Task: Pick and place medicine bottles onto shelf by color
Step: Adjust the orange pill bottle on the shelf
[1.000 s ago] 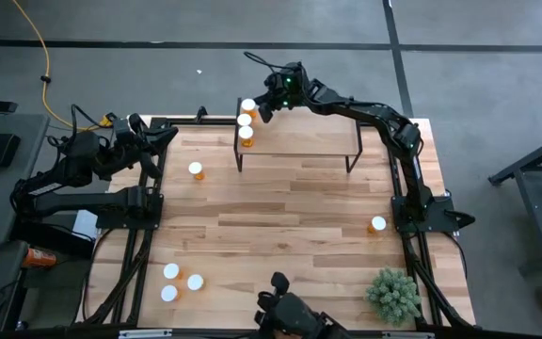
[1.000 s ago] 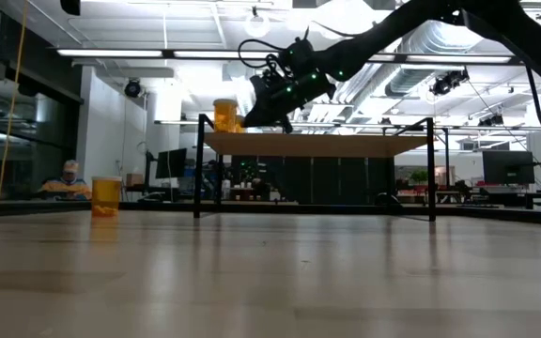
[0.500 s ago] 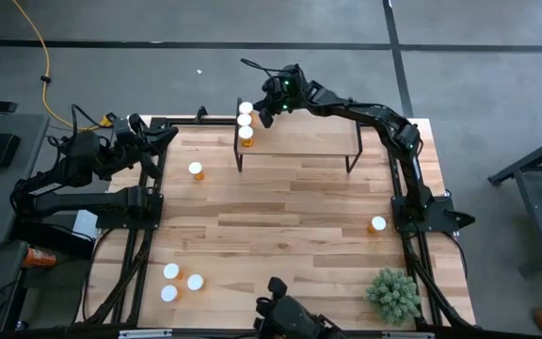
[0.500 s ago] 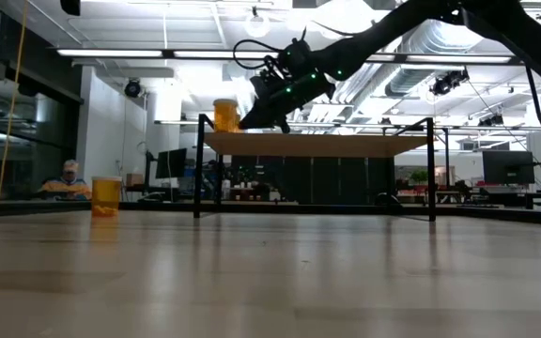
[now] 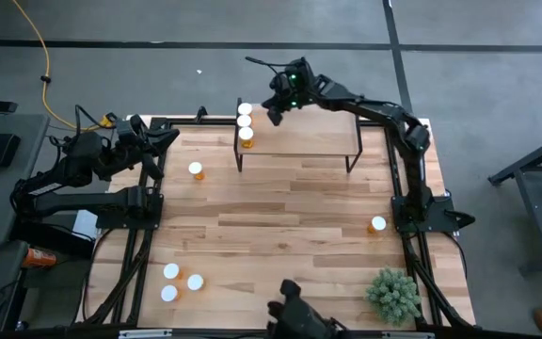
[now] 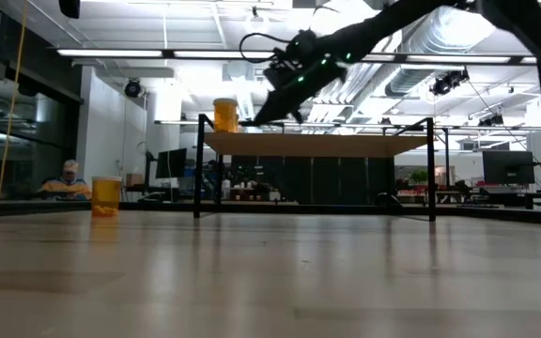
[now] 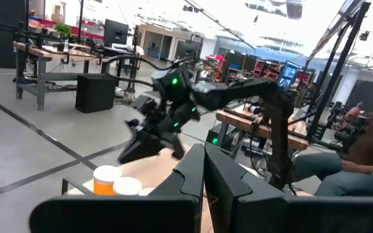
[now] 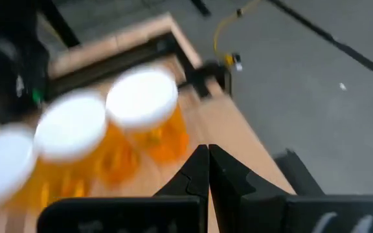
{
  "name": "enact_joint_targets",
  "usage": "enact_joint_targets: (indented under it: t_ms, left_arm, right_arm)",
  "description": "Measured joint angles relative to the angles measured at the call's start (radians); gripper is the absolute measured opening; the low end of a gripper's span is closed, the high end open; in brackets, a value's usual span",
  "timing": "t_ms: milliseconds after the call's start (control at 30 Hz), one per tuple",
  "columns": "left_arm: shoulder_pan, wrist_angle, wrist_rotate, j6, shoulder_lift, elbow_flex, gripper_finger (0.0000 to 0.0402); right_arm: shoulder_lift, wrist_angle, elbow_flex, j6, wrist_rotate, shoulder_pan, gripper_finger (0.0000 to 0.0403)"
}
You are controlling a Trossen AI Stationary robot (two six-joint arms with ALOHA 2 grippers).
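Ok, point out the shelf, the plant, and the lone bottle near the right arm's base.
shelf (image 5: pixel 309 139), high view, bare wood of its top board.
plant (image 5: pixel 393 295), high view, middle of its green foliage.
lone bottle (image 5: pixel 377 224), high view, its white cap.

My right gripper (image 5: pixel 274 117), fingers pressed together and empty, still hangs close beside the row of three medicine bottles (image 5: pixel 245 122) on the shelf (image 5: pixel 327 139), a little further right than a second ago
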Motion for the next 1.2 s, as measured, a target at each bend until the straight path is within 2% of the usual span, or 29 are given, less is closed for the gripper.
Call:
enact_joint_targets:
  t_ms: [167, 267, 433, 567, 1200]
  left_arm:
    - [0.000, 0.000, 0.000, 0.002, 0.000, 0.000, 0.0000]
    - [0.000, 0.000, 0.000, 0.002, 0.000, 0.000, 0.0000]
    - [0.000, 0.000, 0.000, 0.001, 0.000, 0.000, 0.0000]
    - [0.000, 0.000, 0.000, -0.001, 0.000, 0.000, 0.0000]
    - [0.000, 0.000, 0.000, -0.017, 0.000, 0.000, 0.0000]
  right_arm:
    - [-0.066, -0.244, 0.000, -0.104, 0.008, 0.052, 0.0000]
    - [-0.069, -0.288, 0.000, -0.110, 0.035, 0.120, 0.0000]
    - [-0.052, -0.245, 0.000, -0.128, 0.208, 0.240, 0.0000]
    - [-0.052, -0.240, 0.000, -0.118, 0.263, 0.263, 0.0000]
    - [-0.037, -0.185, 0.000, -0.094, 0.265, 0.278, 0.0000]
